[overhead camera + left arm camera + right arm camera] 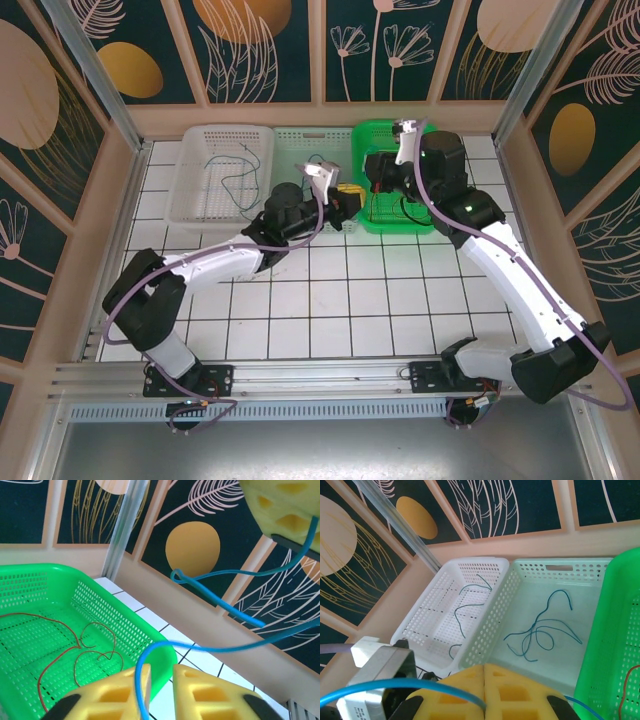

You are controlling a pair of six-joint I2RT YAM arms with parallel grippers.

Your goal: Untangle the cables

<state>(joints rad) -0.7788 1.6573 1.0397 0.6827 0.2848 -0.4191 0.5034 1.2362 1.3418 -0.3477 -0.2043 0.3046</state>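
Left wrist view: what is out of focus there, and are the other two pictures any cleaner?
Left wrist: the yellow pads of the left hand, close to the lens, are soft; blue cable and green basket sharp. Right wrist: right hand soft too, white basket crisp, light even. Top external: sharp, evenly lit, frame posts splaying outward.

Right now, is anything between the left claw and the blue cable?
Nothing visible. The blue cable runs down along one yellow finger of the left claw, at its narrow gap; the right claw pinches it further along.
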